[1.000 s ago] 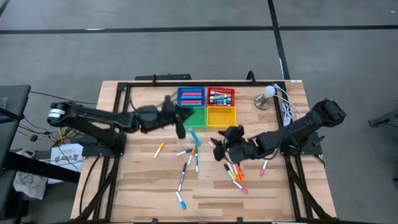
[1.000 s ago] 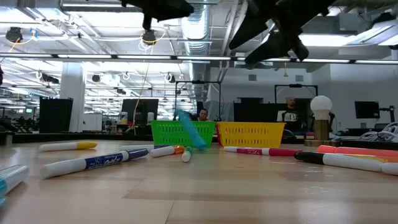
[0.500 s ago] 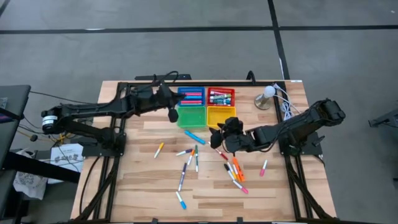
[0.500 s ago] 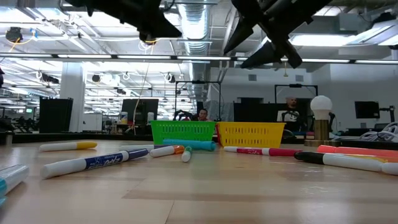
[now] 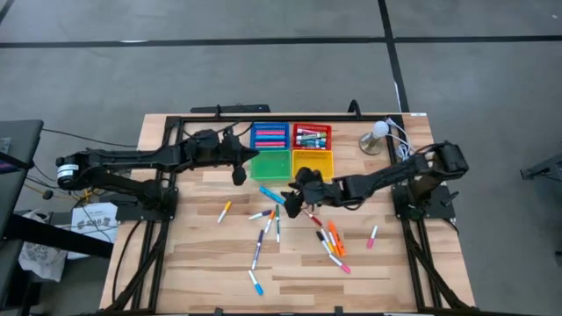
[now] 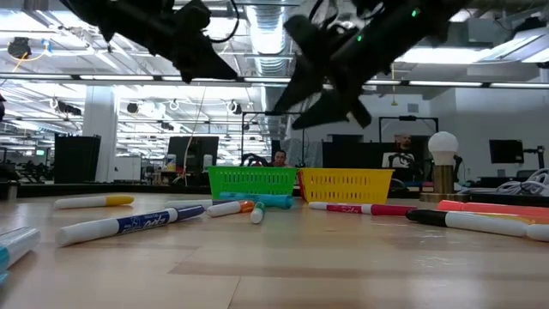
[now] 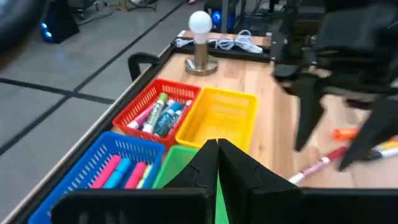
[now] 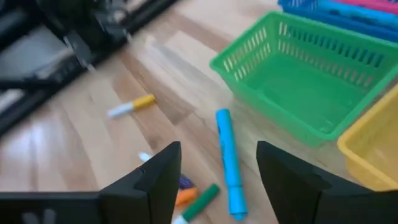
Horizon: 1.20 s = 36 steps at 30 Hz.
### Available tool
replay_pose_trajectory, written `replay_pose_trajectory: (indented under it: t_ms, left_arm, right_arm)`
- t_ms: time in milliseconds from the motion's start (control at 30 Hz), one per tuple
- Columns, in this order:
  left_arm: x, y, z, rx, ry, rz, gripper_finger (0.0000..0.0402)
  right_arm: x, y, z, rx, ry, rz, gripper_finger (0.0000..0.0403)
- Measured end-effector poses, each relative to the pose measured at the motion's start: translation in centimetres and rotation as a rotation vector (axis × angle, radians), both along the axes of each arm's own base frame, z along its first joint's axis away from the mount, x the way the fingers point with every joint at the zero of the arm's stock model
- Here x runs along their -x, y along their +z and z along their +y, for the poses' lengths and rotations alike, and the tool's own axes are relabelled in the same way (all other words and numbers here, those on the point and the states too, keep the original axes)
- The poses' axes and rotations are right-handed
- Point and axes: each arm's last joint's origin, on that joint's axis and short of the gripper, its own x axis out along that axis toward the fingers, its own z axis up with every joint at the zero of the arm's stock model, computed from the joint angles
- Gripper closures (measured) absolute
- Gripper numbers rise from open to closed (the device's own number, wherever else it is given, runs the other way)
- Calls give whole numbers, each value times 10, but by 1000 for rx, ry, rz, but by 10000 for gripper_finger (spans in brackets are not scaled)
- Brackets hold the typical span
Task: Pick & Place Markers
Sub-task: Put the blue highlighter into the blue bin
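Beneath the right gripper point(image 8: 214, 180), its fingers spread apart, a smooth blue marker point(image 8: 229, 163) is seen beside the mesh-walled green tray point(image 8: 298, 81); overhead, the left gripper point(image 5: 237, 175) is pressed together, empty.

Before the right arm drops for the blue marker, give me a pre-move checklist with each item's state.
1. Right gripper open over the table: ok, its fingers stand apart.
2. Blue marker lined up ahead between those fingers: ok.
3. Blue marker lying flat on the table, outside the green tray: ok.
4. Room around the blue marker: not ok, a green-capped marker lies close by its near end.
5. Left gripper shut and empty, up near the trays: ok.
6. Green tray empty inside: ok.
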Motion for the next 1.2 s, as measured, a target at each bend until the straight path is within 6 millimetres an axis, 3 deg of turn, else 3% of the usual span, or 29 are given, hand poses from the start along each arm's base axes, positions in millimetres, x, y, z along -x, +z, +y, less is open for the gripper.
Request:
replay_pose_trajectory:
  t_ms: [267,667,900,1200]
  left_arm:
    - [17,8,-15,-7,-76,-68,389]
    - [24,-9,-25,104,-81,-55,345]
    - [24,-11,-25,127,-70,-54,337]
    - [24,-11,-25,128,-70,-53,336]
  right_arm:
    - [-13,-36,4,105,108,90,235]
    - [-20,-74,2,65,199,205,225]
    - [-24,-86,-4,56,188,250,227]
    - [-25,-88,-9,52,178,247,239]
